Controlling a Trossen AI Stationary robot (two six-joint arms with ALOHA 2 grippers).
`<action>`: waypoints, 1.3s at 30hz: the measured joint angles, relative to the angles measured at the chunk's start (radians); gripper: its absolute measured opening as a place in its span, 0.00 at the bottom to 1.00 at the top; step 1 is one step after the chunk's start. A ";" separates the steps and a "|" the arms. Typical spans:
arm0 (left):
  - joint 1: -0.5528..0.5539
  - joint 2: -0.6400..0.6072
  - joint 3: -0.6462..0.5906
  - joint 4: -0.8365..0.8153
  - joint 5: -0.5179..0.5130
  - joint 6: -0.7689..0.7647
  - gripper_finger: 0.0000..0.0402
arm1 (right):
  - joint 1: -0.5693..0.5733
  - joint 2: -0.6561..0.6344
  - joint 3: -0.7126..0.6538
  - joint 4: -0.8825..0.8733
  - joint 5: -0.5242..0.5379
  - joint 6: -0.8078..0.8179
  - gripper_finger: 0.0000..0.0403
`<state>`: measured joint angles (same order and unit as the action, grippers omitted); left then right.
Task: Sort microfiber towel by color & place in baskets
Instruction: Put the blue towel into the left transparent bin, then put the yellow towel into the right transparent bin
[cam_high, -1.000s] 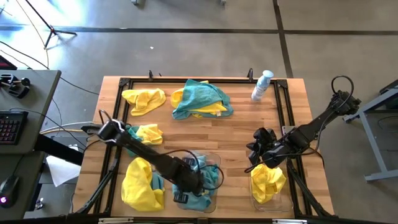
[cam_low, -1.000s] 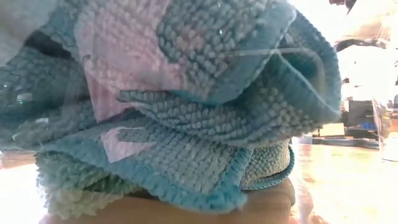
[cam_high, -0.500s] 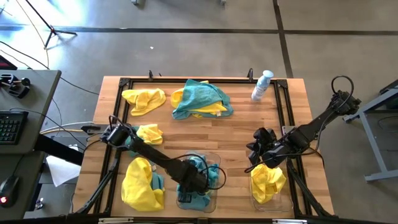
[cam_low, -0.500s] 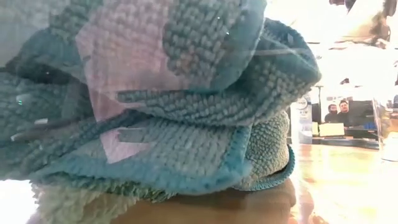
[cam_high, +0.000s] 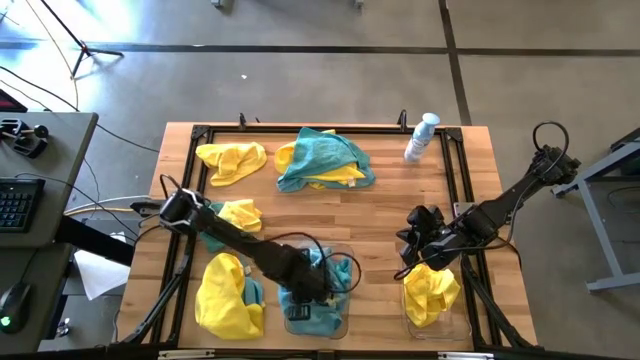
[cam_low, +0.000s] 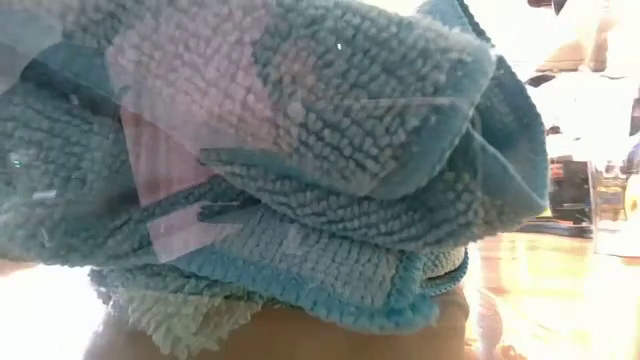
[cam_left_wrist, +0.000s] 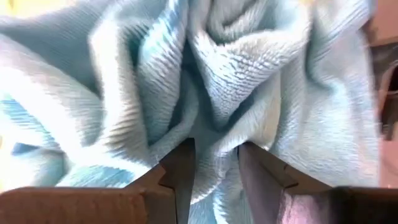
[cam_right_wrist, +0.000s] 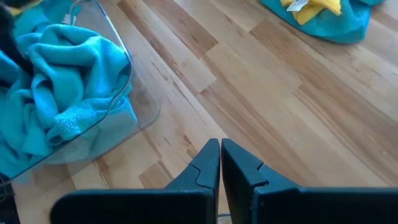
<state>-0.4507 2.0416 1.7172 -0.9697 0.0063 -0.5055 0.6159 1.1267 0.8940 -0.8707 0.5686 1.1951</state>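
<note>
1. The left gripper (cam_high: 300, 298) sits down in the left clear basket (cam_high: 343, 255) at the table's near edge, on the bunched teal towel (cam_high: 325, 275); in the left wrist view its fingers (cam_left_wrist: 180, 171) stand slightly apart with a fold of teal pile between them — pinched or already let go, I cannot tell; if the fold is caught, lifting away could drag the towel back out.
2. That towel bulges over the basket's rim; a snagged loop could tip or shift the light basket.
3. A yellow towel (cam_high: 228, 295) with a teal one beneath lies just beside this basket; a careless sweep of the arm could push them together and muddle the colours.
4. The right gripper (cam_high: 415, 240) hovers clenched and empty over bare table just beyond the right basket (cam_high: 445, 322), which holds a yellow towel (cam_high: 430, 290); no hazard there.
5. On the far side a teal towel (cam_high: 325, 158) lies over a yellow one — a grab could take both; the spray bottle (cam_high: 421, 137) stands near.
</note>
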 joint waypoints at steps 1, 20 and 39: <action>0.003 -0.014 0.000 0.001 0.000 -0.004 0.27 | 0.000 0.000 0.000 0.001 0.000 0.002 0.03; 0.090 -0.332 0.002 -0.112 -0.250 -0.062 0.27 | -0.031 0.000 0.000 0.206 0.209 -0.244 0.03; 0.324 -0.907 -0.697 0.039 -0.420 -0.053 0.19 | -0.134 0.000 0.000 0.246 0.199 -0.280 0.03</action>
<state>-0.1263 1.1350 1.0203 -0.9311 -0.4141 -0.5586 0.4822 1.1267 0.8940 -0.6246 0.7673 0.9154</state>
